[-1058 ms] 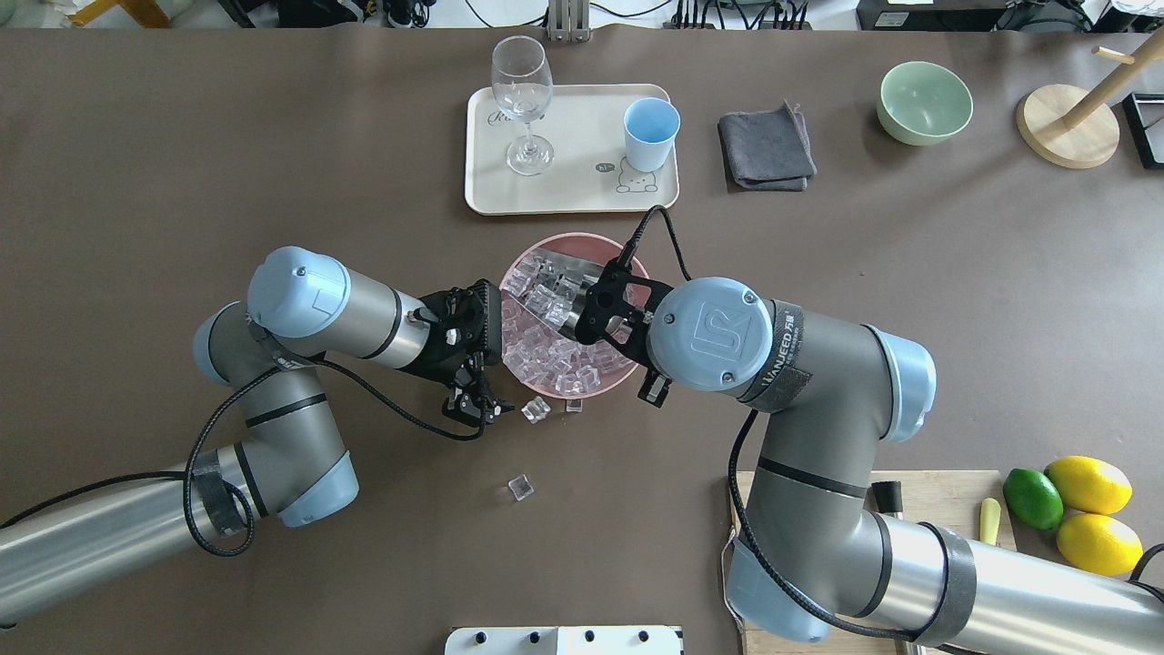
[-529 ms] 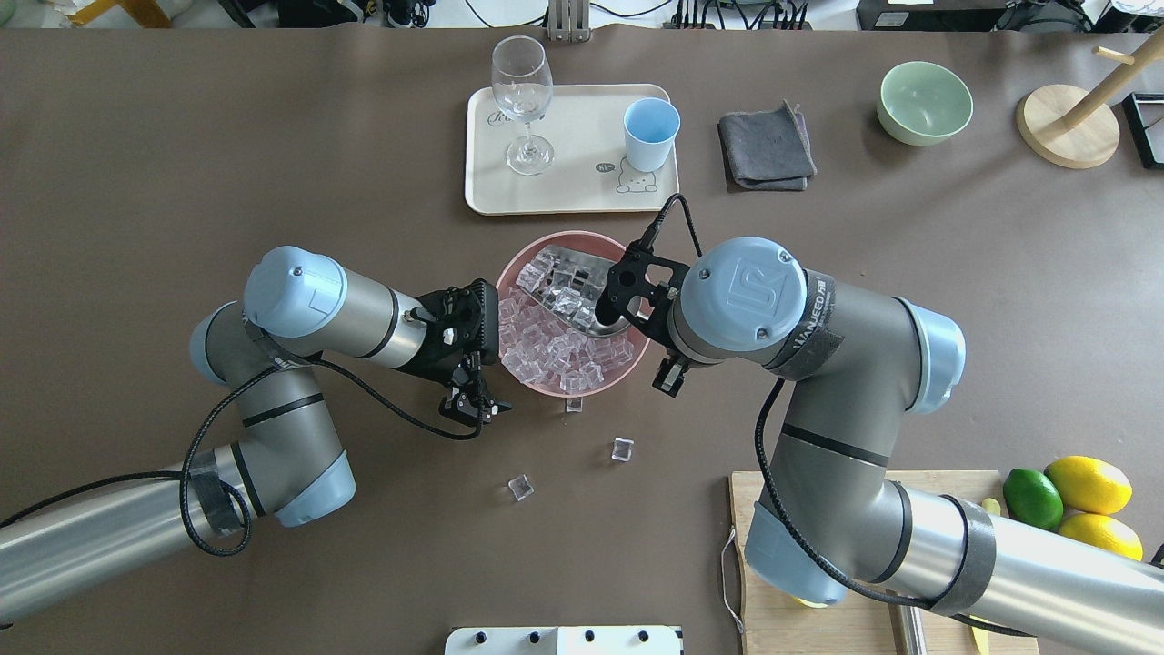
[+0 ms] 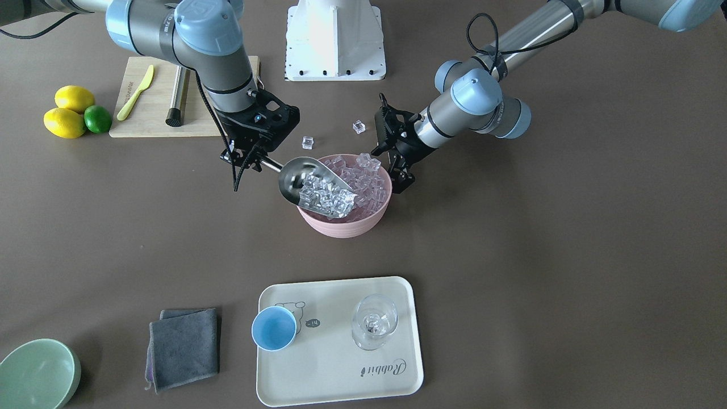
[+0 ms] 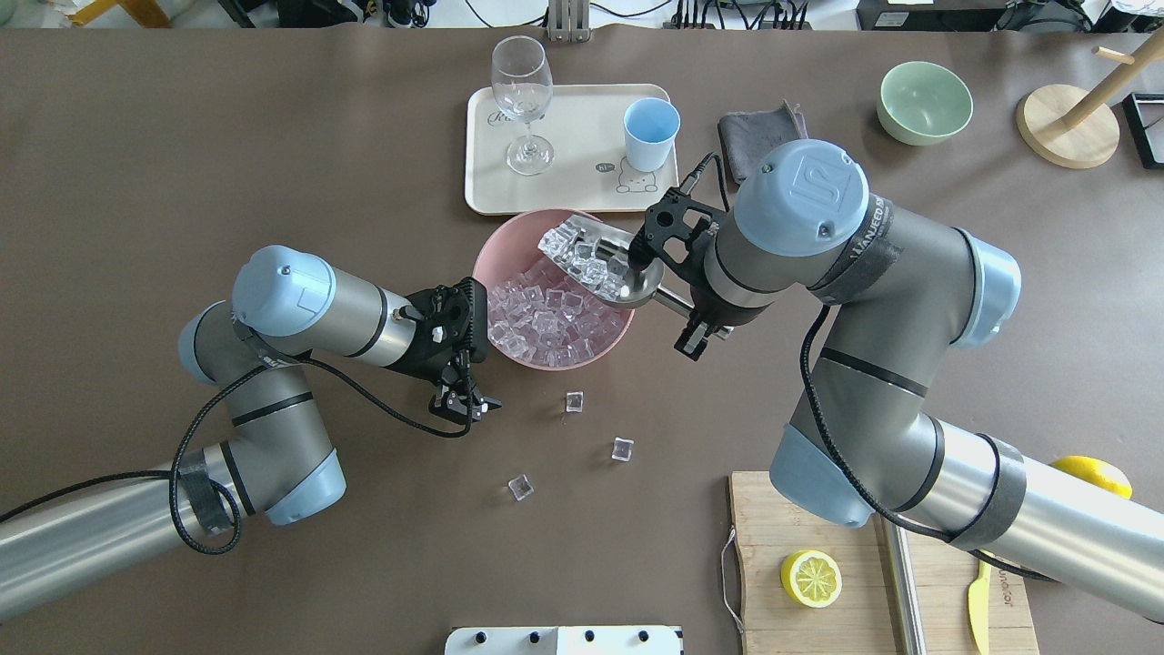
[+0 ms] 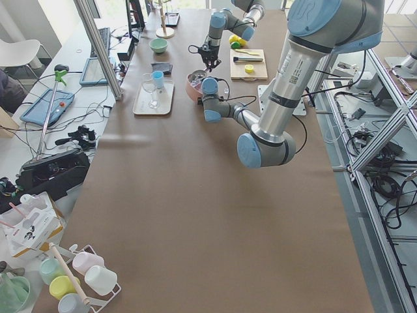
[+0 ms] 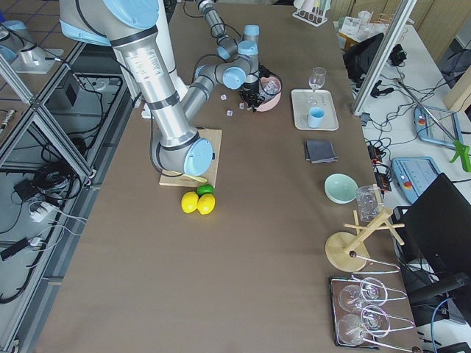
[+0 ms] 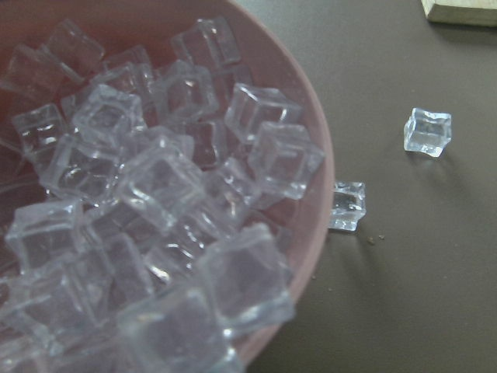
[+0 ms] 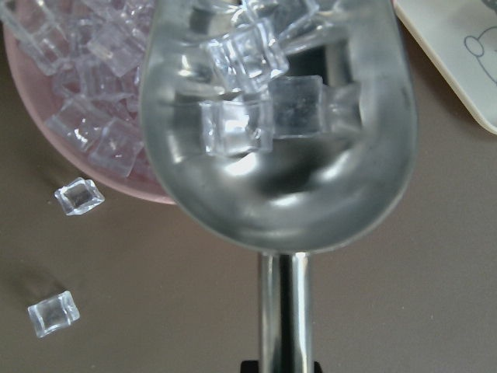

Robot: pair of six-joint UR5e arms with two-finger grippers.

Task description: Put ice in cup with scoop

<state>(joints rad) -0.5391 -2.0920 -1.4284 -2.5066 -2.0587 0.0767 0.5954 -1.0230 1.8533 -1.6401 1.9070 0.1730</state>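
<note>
We saw the right claw (image 3: 257, 160) pinching the scoop (image 3: 314, 186) by its short handle and holding it just above the pink bowl (image 3: 341, 228). The trough was heaped with ice (image 8: 237, 128). More ice filled the bowl, and three loose cubes (image 4: 622, 448) lay on the worktop (image 4: 273, 136) nearby. The left claw (image 4: 464, 405) hung spread and empty beside the bowl. The cup (image 3: 274, 328) stood on the tray (image 3: 335, 375), well apart, and looked empty. We judged the scooping done. The next move called for a level carry to the cup, then a slow tip.
</note>
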